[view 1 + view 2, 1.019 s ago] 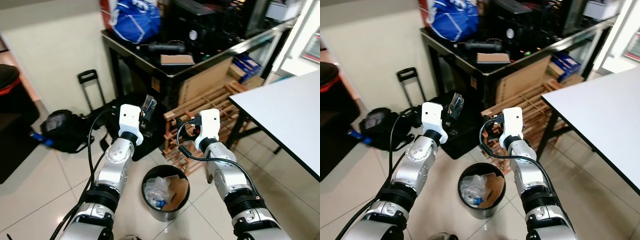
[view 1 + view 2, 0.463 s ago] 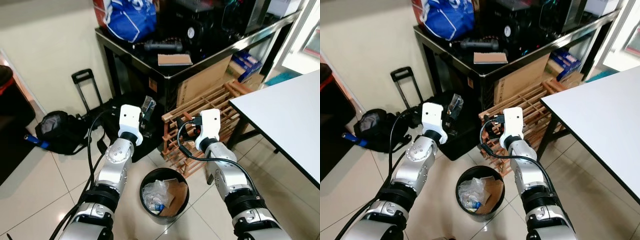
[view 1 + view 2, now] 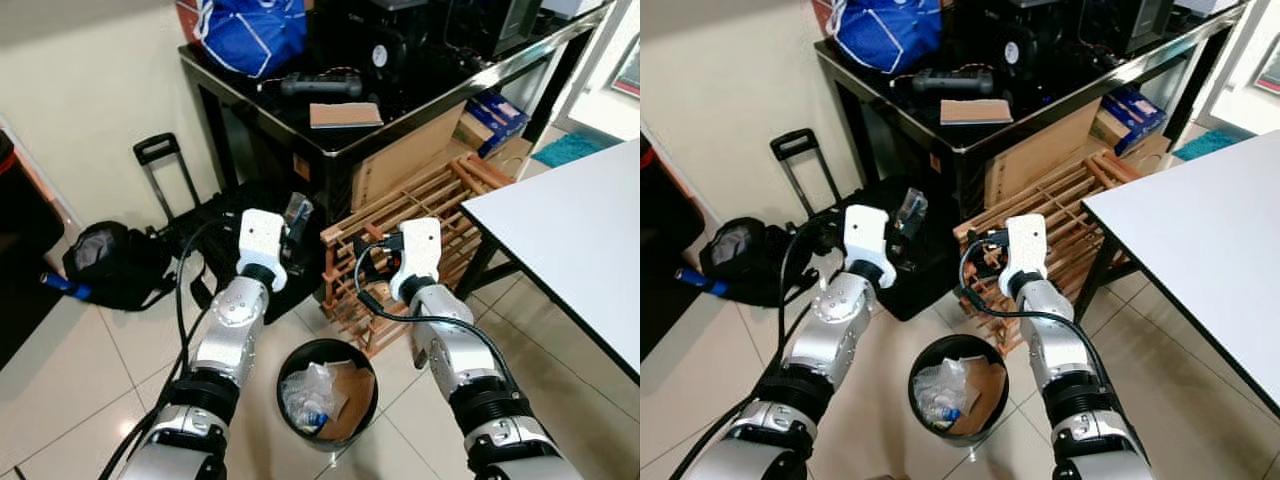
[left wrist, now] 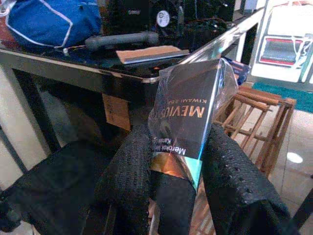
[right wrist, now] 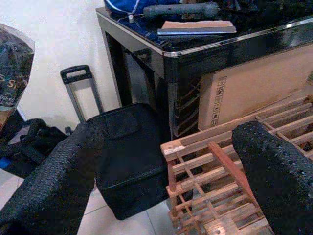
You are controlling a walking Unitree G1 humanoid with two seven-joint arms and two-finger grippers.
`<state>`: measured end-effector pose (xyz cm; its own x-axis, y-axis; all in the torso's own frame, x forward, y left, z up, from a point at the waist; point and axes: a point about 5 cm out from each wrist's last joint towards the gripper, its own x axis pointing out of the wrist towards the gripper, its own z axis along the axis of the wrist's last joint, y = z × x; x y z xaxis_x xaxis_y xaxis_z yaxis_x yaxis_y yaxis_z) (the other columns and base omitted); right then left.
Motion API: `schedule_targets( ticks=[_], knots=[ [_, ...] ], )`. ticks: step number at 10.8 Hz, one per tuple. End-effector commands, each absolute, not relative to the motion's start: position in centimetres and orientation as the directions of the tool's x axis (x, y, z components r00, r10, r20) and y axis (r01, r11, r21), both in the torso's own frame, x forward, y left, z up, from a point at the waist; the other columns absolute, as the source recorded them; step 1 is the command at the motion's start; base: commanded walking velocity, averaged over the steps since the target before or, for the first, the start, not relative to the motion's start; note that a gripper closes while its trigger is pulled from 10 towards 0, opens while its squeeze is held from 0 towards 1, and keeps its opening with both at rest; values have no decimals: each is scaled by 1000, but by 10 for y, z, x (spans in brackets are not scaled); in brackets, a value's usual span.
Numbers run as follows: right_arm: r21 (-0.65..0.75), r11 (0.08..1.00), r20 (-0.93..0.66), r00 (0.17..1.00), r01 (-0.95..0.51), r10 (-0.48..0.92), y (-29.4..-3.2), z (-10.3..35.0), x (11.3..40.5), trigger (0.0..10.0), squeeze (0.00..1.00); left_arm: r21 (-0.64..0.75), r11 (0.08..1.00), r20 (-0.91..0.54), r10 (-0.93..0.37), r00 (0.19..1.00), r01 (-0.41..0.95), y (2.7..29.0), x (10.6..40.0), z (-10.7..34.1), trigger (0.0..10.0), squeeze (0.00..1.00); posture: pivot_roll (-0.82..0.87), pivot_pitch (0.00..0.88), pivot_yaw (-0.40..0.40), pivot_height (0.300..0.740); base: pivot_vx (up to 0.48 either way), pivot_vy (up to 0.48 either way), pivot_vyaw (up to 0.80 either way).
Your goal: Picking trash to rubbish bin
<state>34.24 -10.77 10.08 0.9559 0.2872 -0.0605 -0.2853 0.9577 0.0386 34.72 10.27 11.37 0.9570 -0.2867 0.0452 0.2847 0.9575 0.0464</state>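
Pinching a dark, cellophane-wrapped cigarette pack (image 4: 188,115), left fingers (image 4: 128,176) clamp; right fingers (image 5: 274,161) spread empty.

A black desk (image 3: 330,140) stands against a pale wall, carrying a blue bag (image 3: 250,30), a dark cylindrical object (image 3: 320,85) and a flat brown book (image 3: 345,114). Beneath it leans a cardboard sheet (image 3: 420,150). A wooden rack (image 3: 400,215) lies tilted on the tiled floor (image 3: 60,380). A black wheeled case (image 3: 910,265), a dark backpack (image 3: 105,262) and a white desk (image 3: 570,230) surround it.
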Motion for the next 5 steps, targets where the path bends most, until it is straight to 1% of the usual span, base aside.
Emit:
schedule_targets(
  ticks=[1, 3, 5],
  knots=[
    [33, 953, -65, 951, -301, 303, -105, 101, 342, 10000, 0, 61, 954, 45, -296, 954, 294, 102, 348, 115, 10000, 0, -37, 42, 51, 740, 0, 0, 0],
    [32, 951, -68, 949, -306, 308, -104, 100, 342, 10000, 0, 68, 953, 35, -298, 954, 296, 102, 348, 114, 10000, 0, -34, 45, 50, 740, 0, 0, 0],
    [31, 952, -81, 949, -305, 306, -104, 96, 340, 10000, 0, 51, 955, -7, -292, 956, 292, 104, 345, 102, 10000, 0, -35, 49, 50, 740, 0, 0, 0]
  ],
)
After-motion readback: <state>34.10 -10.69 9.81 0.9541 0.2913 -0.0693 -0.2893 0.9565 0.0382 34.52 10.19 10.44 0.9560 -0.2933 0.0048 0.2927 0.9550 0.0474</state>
